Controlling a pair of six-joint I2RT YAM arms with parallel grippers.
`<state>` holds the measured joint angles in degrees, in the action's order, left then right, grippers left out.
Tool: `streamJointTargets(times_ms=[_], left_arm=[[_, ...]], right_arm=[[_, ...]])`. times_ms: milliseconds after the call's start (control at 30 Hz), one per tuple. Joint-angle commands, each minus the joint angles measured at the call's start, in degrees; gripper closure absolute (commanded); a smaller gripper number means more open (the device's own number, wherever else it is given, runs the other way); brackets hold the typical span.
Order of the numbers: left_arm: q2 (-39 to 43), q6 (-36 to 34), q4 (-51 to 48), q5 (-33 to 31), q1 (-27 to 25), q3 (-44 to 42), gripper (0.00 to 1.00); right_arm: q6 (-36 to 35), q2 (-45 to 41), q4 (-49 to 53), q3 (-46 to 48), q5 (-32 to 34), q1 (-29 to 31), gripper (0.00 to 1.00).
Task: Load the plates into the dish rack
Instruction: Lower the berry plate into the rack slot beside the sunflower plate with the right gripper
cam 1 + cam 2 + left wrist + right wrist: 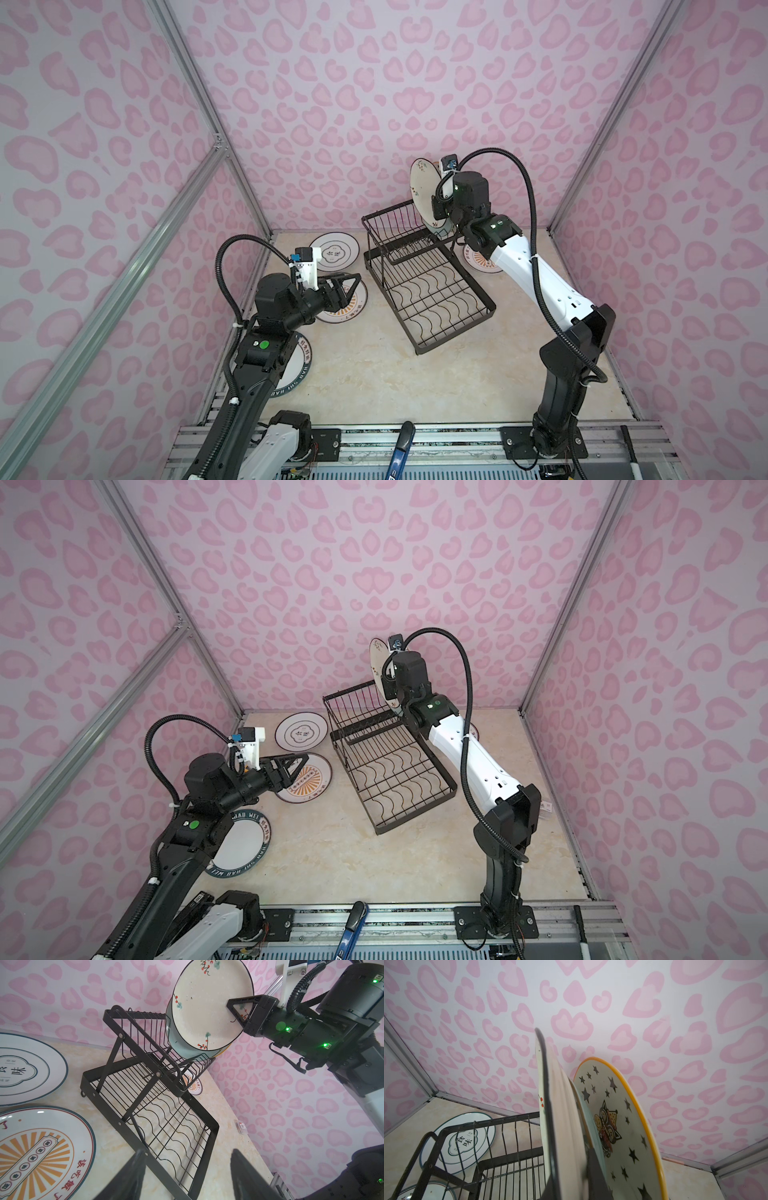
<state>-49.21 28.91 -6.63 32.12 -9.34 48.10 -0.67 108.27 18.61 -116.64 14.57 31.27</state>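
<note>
While the right gripper (pixel 233 1006) grips the cream floral plate (pixel 209 1007) upright over the dish rack basket (pixel 133 1014), a skewed descent could clip the pale blue plate (pixel 169 1030) beside it; left gripper (pixel 187 1155) hangs open.

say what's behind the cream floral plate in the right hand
A pale blue plate, then a starred yellow-rimmed plate, both on edge in the raised basket. The cream floral plate hides most of the blue one.

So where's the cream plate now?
Near the centre in both top views: the cream plate stands upright in the right gripper, at the rack's raised basket, beside the blue plate.
</note>
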Motion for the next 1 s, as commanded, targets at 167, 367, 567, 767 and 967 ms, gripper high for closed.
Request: streamJointTargets(times_ms=[167, 367, 567, 767, 967], left_arm=[[0.26, -0.95, -0.04, 0.04, 0.04, 0.73, 0.33], [0.34, -0.96, 0.21, -0.12, 0.04, 0.52, 0.33], [0.08, -1.04, 0.27, -0.11, 0.04, 0.58, 0.33], [0.28, -1.13, 0.23, -0.06, 0.12, 0.6, 0.33], [0.72, -1.48, -0.31, -0.34, 0.05, 0.6, 0.33]], right_arm=[[-1.09, 1.22, -5.83, -0.45, 0.01, -0.06, 1.0], [-0.7, 1.09, -6.25, 0.75, -1.47, -0.05, 1.0], [0.11, 1.31, -6.14, 0.67, -1.56, 0.1, 1.0], [-0.03, 2.01, -6.38, 0.39, -1.38, 0.55, 1.0], [0.16, 2.67, -6.27, 0.27, -1.56, 0.73, 1.0]])
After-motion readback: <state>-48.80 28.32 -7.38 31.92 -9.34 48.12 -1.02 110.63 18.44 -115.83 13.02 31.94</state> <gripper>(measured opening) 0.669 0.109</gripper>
